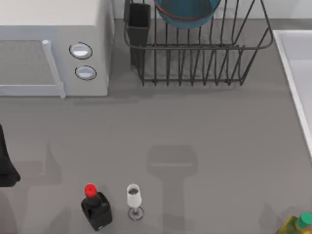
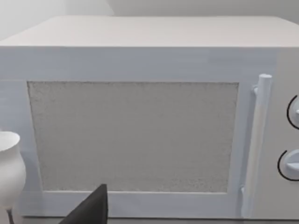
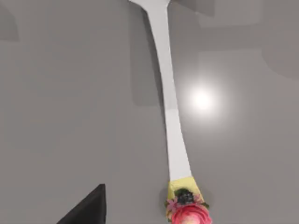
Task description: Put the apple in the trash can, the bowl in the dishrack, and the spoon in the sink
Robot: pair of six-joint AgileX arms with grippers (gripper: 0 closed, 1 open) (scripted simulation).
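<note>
The deep-blue bowl (image 1: 187, 12) rests inside the black wire dishrack (image 1: 200, 53) at the back. Along the right edge lies the pale sink (image 1: 297, 63). In the right wrist view the spoon (image 3: 170, 107), white-handled with a yellow, flowered end, lies on the grey table and casts a shadow beside it. My right gripper (image 3: 182, 221) is open above the spoon at its flowered end, and one dark finger (image 3: 88, 210) shows. My left gripper (image 1: 6, 168) is parked at the left edge, facing the microwave. The apple and the trash can are out of view.
A white microwave (image 1: 53, 44) fills the back left. A black bottle with a red cap (image 1: 95, 207) and a wine glass (image 1: 133, 199) stand near the front. A yellow-green bottle (image 1: 297, 225) is at the front right corner.
</note>
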